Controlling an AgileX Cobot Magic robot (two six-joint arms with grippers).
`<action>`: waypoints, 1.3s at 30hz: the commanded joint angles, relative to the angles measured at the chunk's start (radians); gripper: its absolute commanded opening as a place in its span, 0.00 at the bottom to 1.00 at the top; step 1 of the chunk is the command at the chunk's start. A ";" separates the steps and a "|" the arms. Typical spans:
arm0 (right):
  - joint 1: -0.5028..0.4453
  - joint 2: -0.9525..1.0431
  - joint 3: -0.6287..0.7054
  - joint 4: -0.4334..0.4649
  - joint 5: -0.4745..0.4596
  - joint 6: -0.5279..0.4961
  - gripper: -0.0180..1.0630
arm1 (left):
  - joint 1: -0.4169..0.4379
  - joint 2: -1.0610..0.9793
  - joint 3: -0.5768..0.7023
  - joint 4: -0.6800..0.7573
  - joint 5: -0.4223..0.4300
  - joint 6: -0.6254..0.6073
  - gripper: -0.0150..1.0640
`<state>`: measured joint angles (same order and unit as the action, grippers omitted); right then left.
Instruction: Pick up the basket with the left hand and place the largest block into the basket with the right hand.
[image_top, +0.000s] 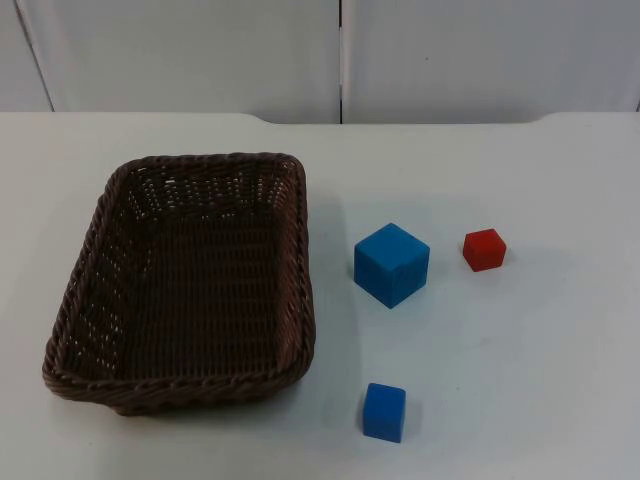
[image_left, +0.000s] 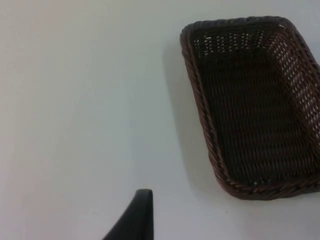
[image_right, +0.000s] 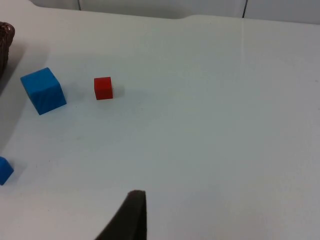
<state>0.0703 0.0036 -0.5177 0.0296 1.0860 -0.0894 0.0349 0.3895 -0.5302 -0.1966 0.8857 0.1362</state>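
Observation:
A dark brown woven basket stands empty on the left half of the white table. To its right lies the largest block, a blue cube. A small red cube lies further right, and a smaller blue cube lies nearer the front edge. My left gripper hangs over bare table beside the basket, well apart from its rim. My right gripper hangs over bare table, away from the big blue cube, the red cube and the small blue cube. Both arms wait.
The grey partition wall closes off the table at the back. Bare white table top stretches to the right of the cubes and to the left of the basket.

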 joint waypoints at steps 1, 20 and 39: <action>-0.006 -0.004 0.002 -0.005 -0.008 -0.008 0.99 | -0.006 0.070 -0.004 -0.052 -0.047 0.040 0.99; -0.006 -0.004 0.002 -0.005 -0.008 -0.008 0.99 | -0.006 0.475 -0.004 -0.334 -0.220 0.337 0.99; -0.006 -0.004 0.002 -0.005 -0.008 -0.008 0.99 | -0.006 0.746 -0.099 -0.429 -0.316 0.426 0.99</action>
<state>0.0703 0.0036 -0.5177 0.0296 1.0860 -0.0912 0.0349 1.0904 -0.5904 -0.6112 0.5852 0.5573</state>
